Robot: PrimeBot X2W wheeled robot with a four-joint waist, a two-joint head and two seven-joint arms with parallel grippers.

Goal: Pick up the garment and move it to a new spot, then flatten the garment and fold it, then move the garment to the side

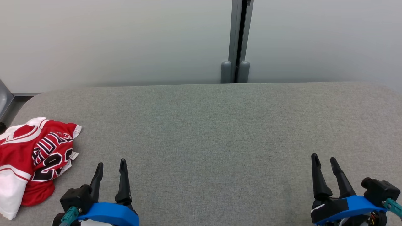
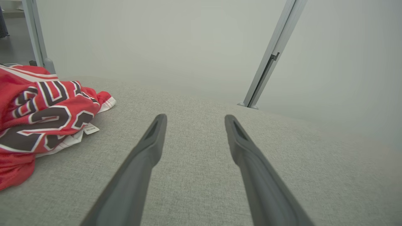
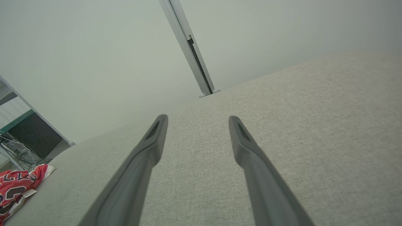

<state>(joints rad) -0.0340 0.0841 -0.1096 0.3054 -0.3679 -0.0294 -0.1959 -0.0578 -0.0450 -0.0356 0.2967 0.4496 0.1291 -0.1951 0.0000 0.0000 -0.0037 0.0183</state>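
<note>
The garment (image 1: 34, 150) is smooth, faintly glossy cloth (perhaps a mesh knit); the table (image 1: 201, 141) wears matt, coarse-woven fabric.

Grey fabric tabletop (image 1: 204, 131), far-left corner rounded. Pale wall (image 1: 110, 37) behind it, split by a grey vertical post (image 1: 239, 31) with 2 rounded feet (image 1: 226, 72) at the table's far edge. Right wrist view: dark panel (image 3: 34, 136) and loose cables (image 3: 17, 152) past the left end.
</note>
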